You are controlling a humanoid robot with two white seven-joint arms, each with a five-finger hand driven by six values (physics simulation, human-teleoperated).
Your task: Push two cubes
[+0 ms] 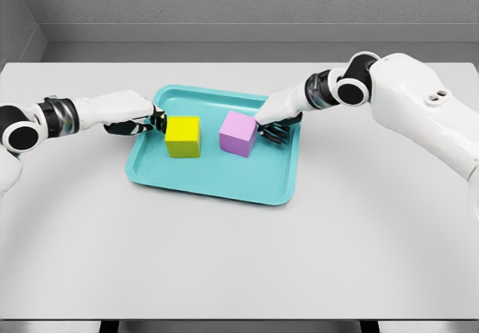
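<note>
A yellow cube (pixel 183 136) and a pink cube (pixel 239 133) stand side by side on a teal tray (pixel 217 179), with a gap between them. My left hand (pixel 142 122) reaches in from the left; its dark fingers are curled and press against the yellow cube's left face. My right hand (pixel 277 126) comes from the right, with curled fingers touching the pink cube's right face. Neither hand wraps around a cube.
The tray lies on a wide light-grey table (pixel 239 258). A grey wall runs behind the table's far edge. Both white forearms cross the table's surface at tray height.
</note>
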